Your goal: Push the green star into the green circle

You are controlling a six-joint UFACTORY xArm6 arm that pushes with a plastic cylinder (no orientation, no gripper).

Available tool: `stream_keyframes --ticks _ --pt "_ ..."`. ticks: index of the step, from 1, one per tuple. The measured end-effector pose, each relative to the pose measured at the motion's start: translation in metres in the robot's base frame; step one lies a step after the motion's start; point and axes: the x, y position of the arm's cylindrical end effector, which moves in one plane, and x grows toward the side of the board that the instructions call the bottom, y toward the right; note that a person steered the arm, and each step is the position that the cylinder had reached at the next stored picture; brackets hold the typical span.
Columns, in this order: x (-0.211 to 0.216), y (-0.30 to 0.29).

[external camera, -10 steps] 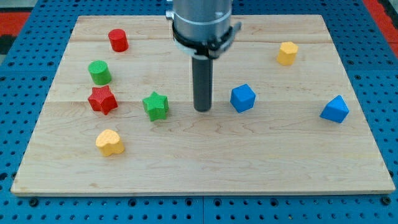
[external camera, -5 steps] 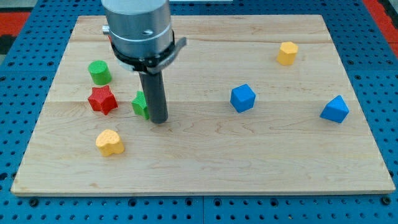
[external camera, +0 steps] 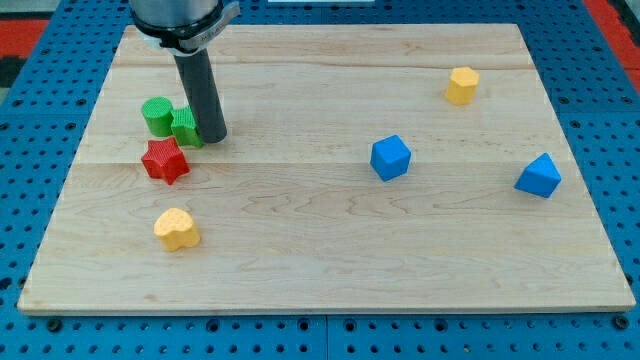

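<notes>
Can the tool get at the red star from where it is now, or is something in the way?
Probably yes. My tip sits just above-right of the red star, pressed against the green star; bare board lies between tip and red star.

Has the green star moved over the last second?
Yes. The green star slid toward the view's upper left, from right of the unmoved red star to against the green circle.
</notes>
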Motion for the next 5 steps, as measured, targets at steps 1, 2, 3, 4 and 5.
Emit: stream_keyframes --ticks 1,2,3,4,5 --pt "0.000 0.000" --pt "-0.002 0.000" --pt "-0.012 -0.007" --pt "-0.026 -0.008" --pt "-0.031 -0.005"
